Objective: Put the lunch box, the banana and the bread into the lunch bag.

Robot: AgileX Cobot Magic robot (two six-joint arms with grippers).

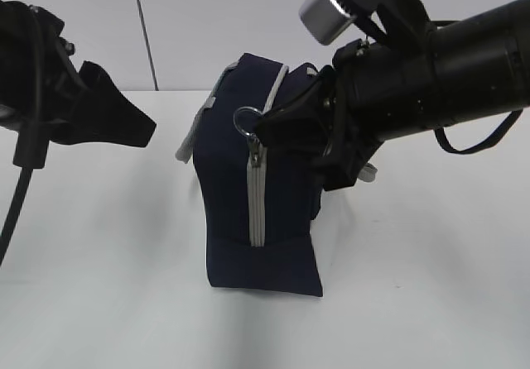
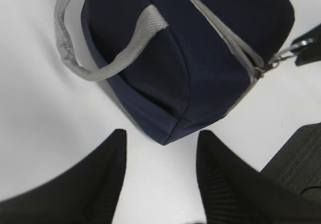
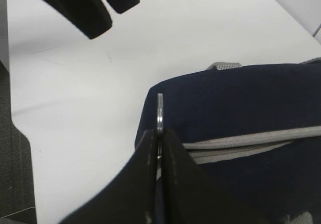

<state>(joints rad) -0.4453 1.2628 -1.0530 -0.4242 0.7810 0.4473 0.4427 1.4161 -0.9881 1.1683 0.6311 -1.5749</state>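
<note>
A navy-blue lunch bag (image 1: 261,195) stands at the centre of the exterior view on a white desk (image 1: 99,286), its grey zipper (image 1: 257,199) running up the near end and over the top. The zipper looks closed along the near end. The metal ring pull (image 1: 246,121) sits near the top of that end. The right gripper (image 3: 159,148) is pinched closed on this ring; the right wrist view shows the ring edge-on between its dark fingertips. The left gripper (image 2: 160,174) hangs open at the left of the exterior view, above the desk and apart from the bag; the left wrist view shows a grey webbing handle (image 2: 100,58) just beyond it. The lunch box, banana and bread are not visible.

The step appears to be zipper work. To do it well, the right gripper should probably pull along the zipper line, not sideways, while the left gripper steadies the bag, since the soft fabric may drag or tip.
</note>
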